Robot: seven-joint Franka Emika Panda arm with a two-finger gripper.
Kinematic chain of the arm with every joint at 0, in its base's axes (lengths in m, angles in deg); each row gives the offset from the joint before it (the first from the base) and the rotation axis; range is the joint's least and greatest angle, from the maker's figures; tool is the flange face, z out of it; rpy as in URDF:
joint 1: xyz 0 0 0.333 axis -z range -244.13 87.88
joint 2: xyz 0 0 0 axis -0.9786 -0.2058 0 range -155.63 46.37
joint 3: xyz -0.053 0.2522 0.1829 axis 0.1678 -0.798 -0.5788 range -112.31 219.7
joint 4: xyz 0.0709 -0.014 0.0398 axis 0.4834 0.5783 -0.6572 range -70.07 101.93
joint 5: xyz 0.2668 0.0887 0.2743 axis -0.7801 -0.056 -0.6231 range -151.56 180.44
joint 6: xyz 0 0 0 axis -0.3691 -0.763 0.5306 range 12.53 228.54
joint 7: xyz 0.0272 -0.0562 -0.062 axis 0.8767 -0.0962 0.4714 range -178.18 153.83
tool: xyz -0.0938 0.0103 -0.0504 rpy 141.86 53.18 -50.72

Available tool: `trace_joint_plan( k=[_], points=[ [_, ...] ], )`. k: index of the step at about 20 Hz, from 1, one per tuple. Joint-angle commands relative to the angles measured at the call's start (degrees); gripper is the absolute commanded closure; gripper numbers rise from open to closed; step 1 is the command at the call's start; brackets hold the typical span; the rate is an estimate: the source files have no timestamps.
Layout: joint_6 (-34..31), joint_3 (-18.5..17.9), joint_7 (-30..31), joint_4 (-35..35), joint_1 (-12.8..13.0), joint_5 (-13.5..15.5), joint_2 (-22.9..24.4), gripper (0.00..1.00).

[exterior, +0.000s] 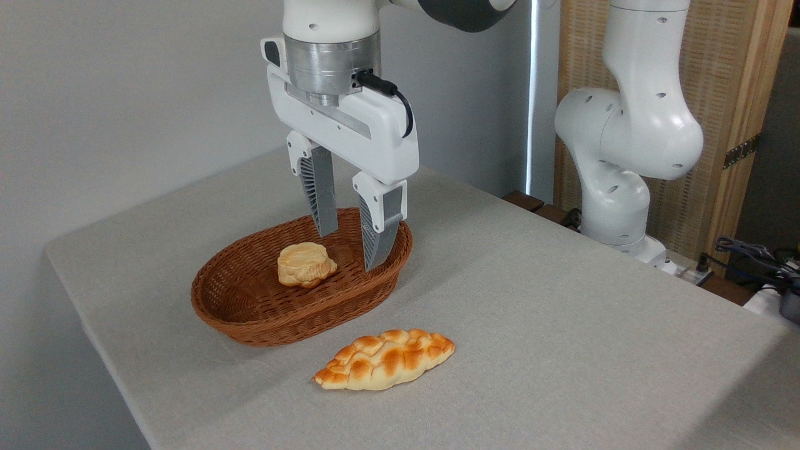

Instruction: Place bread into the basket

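Two baked items were on record at inspection. The bread [385,359], a braided loaf with pointed ends, golden-orange with browned bumps, lay flat on the grey table [562,300], outside the basket [250,312] and just beside its near rim, toward the front edge of the table. A narrow strip of bare table separated loaf from wicker; no contact was observed. The loaf's long axis ran roughly left to right, its right end slightly higher in the picture.

The basket, oval, brown and woven with a flared rim, sat on the table left of centre. Inside it rested a small pale round bun [305,264], near the middle of the basket floor.

The gripper [353,247] hung above the right half of the basket, pointing downward. Its two fingers [319,200] were spread apart with clear space between them, and nothing was held. The fingertips stood to the right of the bun; neither finger touched the bun as far as could be judged. Whether the right fingertip touched the wicker could not be determined.

The arm's white base column [625,156] stood at the far right of the table, before a wooden slatted panel [719,75]. Some cables [750,253] lay at the right edge of the picture.
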Motion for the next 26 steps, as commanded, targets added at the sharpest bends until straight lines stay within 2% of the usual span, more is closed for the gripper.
trace_joint_plan(
  k=[1,6,11,15,26],
  points=[
    [-1.5,-1.3,-0.3,-1.9,0.3,0.3,0.2,0.00],
    [-1.5,-0.7,-1.0,-2.1,0.4,0.4,0.0,0.00],
    [-2.5,-0.2,2.7,-2.2,0.7,0.5,-0.7,0.00],
    [-0.5,1.1,3.6,-2.5,0.7,-1.7,-1.4,0.00],
    [-0.3,0.1,3.5,-3.2,0.1,-0.3,-0.9,0.00]
  ],
)
